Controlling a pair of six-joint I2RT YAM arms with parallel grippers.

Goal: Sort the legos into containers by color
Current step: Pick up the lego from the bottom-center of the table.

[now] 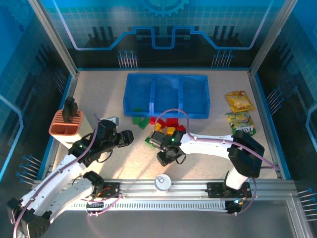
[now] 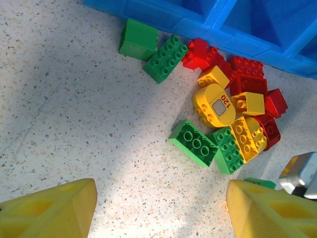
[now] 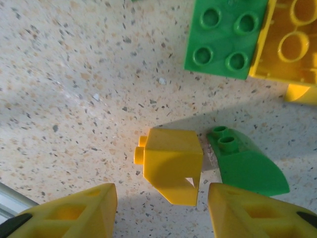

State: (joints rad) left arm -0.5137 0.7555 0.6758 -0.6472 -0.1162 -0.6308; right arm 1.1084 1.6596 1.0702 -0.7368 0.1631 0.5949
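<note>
The blue three-compartment tray (image 1: 166, 94) stands at the back centre, its wall (image 2: 237, 29) along the top of the left wrist view. Red, green and yellow legos (image 1: 166, 128) lie piled just in front of it. My left gripper (image 1: 126, 138) is open left of the pile, over bare table (image 2: 161, 208), with a green brick (image 2: 194, 143) and a rounded yellow one (image 2: 214, 105) ahead. My right gripper (image 1: 168, 156) is open at the pile's near edge (image 3: 161, 213). A yellow brick (image 3: 171, 166) lies on its side between the fingers, untouched, beside a green sloped brick (image 3: 245, 166).
A salmon ridged holder (image 1: 67, 126) with black handles stands at the left. One yellow and one green snack packet (image 1: 238, 100) lie at the right. A white-topped can (image 1: 162, 182) sits on the front rail. The right arm's metal link (image 2: 297, 173) intrudes at the pile's right.
</note>
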